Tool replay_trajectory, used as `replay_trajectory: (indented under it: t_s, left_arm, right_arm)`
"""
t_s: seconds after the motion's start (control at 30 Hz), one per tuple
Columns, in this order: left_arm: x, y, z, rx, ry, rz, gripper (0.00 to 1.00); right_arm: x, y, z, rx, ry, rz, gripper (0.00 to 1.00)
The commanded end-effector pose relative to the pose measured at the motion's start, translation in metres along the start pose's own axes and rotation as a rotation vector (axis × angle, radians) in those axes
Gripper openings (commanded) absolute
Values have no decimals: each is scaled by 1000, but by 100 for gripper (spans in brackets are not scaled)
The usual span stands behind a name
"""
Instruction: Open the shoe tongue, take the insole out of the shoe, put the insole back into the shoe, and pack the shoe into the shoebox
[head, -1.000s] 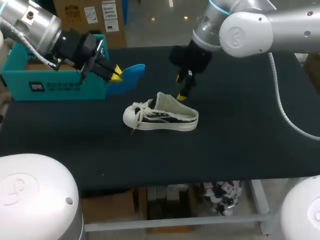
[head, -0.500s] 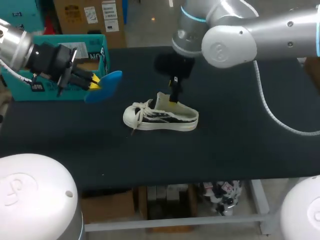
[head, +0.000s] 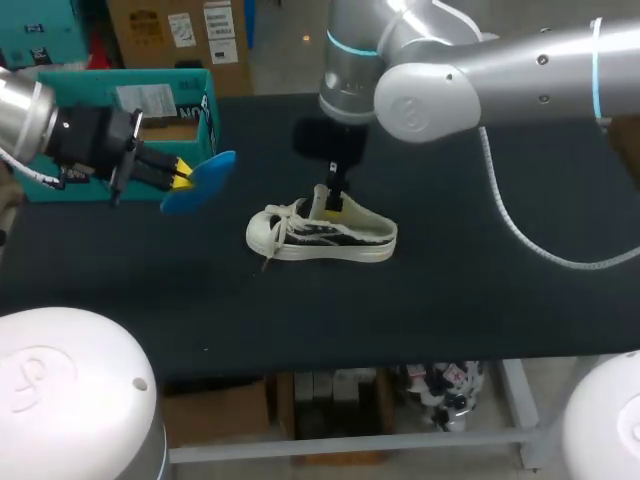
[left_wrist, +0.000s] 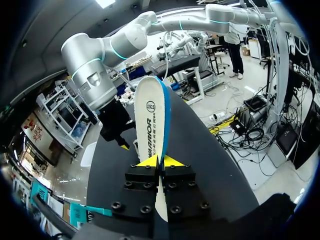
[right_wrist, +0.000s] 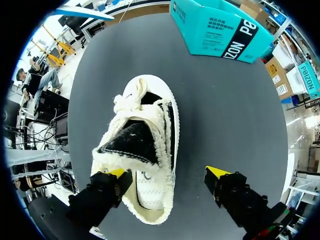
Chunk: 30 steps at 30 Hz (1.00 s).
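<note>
The white shoe (head: 320, 236) lies on its sole in the middle of the black worktop (head: 450, 300), with its toe and laces toward my left. The right jaws hang just over its tongue. They are wide open and hold nothing. In the right wrist view one finger (right_wrist: 107, 187) is right beside the fuzzy edge of the shoe, and the other is well off to the side. The black tongue (right_wrist: 131, 142) lies over part of the hole.

Farther back, on my left, the left jaws are pinched tight on one end of the blue insole (head: 200, 180). It is up in the air, in front of the teal shoebox (head: 200, 110).

I think the next job is to put the insole back. The right jaws should hold the shoe firmly so it cannot slide, and keep the tongue out of the way. The left jaws should tip the insole's free end down, slip it in toward the toe, and let go only when it lies flat.
</note>
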<state>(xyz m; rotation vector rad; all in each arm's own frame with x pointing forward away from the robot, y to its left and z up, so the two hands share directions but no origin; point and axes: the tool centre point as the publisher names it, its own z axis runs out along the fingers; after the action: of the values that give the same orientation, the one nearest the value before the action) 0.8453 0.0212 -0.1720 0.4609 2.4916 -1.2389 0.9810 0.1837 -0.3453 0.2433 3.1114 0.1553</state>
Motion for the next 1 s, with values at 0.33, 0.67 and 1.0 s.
replay_trajectory:
  t_s: [0.33,0.67,1.0]
  left_arm:
    - [-4,7,7,-6,-5,6,0]
    - [-11,8,15,17,39,58,0]
    - [-26,-6,24,61,97,171,0]
  right_arm:
    - [0,3,9,110,-30,69,0]
    - [6,-1,5,90,-47,121,0]
    - [18,-6,-22,46,-57,288,0]
